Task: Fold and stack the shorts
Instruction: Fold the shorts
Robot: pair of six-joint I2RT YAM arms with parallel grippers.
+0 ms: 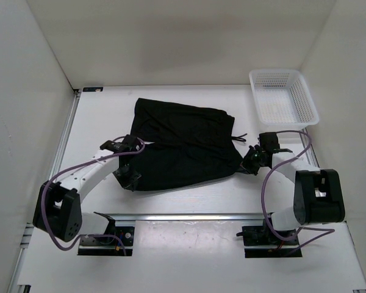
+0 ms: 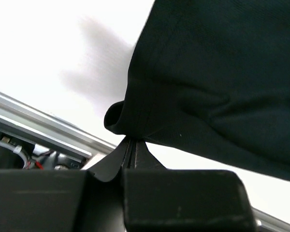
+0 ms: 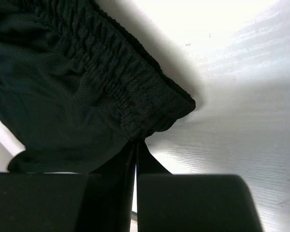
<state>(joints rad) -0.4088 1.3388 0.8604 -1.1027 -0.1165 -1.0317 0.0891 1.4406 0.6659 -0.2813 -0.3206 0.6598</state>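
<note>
Top external, shorts [image 1: 183,143] central, mesh basket [image 1: 307,97] far right

A: Left arm [image 1: 85,174]?
B: Rises from its base at the near left, elbow bent, forearm reaching inward, wrist tipped down toward the table.
A: Left tool [image 1: 130,177]?
B: Clamped. The 2 fingers [image 2: 113,164] meet at their tips and pinch a folded corner of the shorts [image 1: 183,146].
A: Right arm [image 1: 293,165]?
B: Base at the near right, big joint housing above it, forearm angled inward and left, wrist low.
A: Right tool [image 1: 250,161]?
B: Also closed, no gap at the tips. In the wrist view its fingers [image 3: 150,164] nip the gathered waistband corner.
A: Do the arms cross?
B: No, well apart, 1 on each side.
</note>
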